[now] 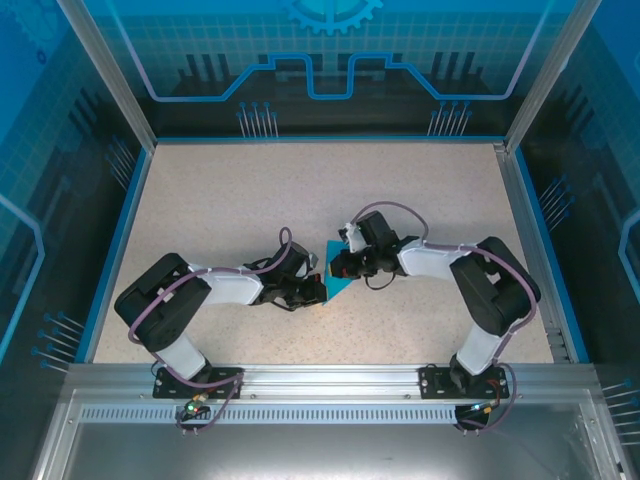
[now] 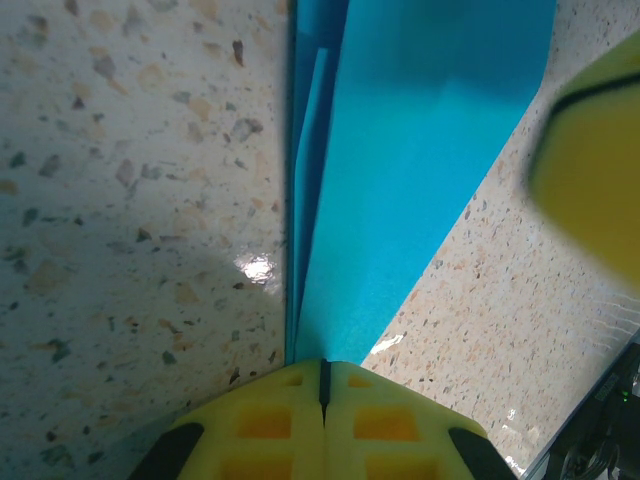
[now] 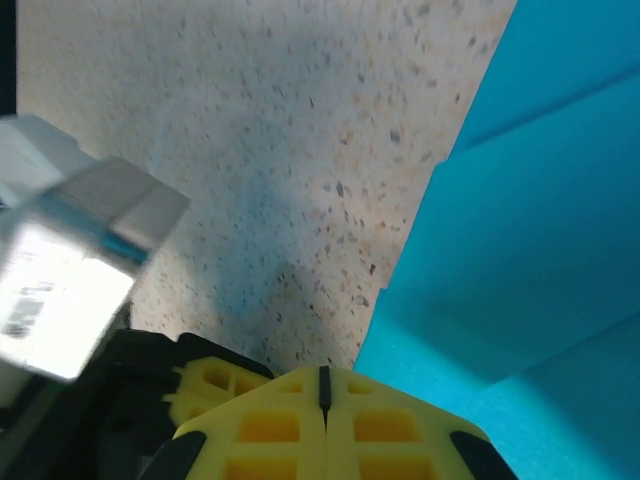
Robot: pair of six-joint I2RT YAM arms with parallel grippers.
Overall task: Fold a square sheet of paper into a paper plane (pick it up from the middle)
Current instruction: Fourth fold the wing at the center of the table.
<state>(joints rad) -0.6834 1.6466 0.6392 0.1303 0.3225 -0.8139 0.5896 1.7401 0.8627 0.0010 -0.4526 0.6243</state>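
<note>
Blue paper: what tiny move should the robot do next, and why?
Probably keep the shut left gripper still, holding the folded paper, while the right gripper moves: the left tips sit at the crease's near end, and it runs straight ahead.

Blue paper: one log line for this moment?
paper: partly folded, on table | left gripper: shut, tip at fold | right gripper: shut, at paper edge

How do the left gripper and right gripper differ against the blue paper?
Left gripper: blue paper runs straight ahead from its tip; right gripper: paper lies off to one side, bare table ahead. From above, the left gripper reaches in from the left, the right gripper from the right. Both are shut.
</note>
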